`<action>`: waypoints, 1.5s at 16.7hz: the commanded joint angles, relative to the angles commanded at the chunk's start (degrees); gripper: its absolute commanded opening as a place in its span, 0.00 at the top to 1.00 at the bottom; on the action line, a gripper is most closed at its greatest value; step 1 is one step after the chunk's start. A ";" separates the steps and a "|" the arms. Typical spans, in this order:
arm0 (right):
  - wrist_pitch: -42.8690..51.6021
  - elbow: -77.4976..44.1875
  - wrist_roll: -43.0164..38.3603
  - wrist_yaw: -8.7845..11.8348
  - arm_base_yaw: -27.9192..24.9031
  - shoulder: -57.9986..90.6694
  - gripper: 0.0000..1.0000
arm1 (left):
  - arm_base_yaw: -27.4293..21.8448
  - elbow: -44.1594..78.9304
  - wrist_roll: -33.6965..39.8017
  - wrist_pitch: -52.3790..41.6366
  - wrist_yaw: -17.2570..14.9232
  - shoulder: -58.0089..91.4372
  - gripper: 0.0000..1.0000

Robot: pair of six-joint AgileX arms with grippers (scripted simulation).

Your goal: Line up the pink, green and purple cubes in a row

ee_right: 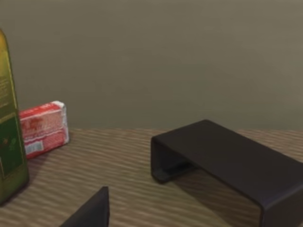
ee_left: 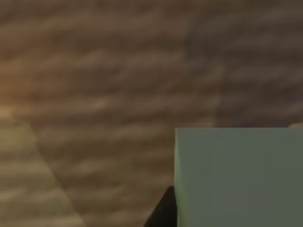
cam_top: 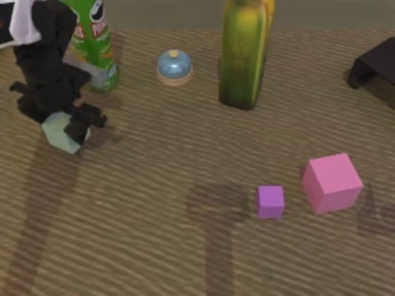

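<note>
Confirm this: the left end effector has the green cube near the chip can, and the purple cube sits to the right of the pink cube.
Wrong on one point: in the top view the purple cube sits to the left of the pink cube. The left end effector is at the green cube near the chip can.

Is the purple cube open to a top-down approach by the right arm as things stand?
Probably yes. The purple cube sits apart from the pink cube, with bare table on its other sides and nothing above it. The left tool is far off at the green cube.
</note>
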State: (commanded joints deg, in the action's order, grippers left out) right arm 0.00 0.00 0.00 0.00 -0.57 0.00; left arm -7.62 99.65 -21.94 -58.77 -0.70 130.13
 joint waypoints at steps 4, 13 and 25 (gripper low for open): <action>0.00 0.00 0.00 0.00 0.00 0.00 0.00 | 0.51 3.90 0.08 -6.19 0.08 -2.57 1.00; 0.00 0.00 0.00 0.00 0.00 0.00 0.00 | -4.02 5.37 6.30 -7.02 0.23 -1.69 1.00; 0.00 0.00 0.00 0.00 0.00 0.00 0.00 | -31.75 10.05 57.31 -11.89 0.94 -0.17 1.00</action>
State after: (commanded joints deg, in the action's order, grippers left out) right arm 0.00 0.00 0.00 0.00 -0.57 0.00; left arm -39.38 109.70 35.37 -70.65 0.24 129.96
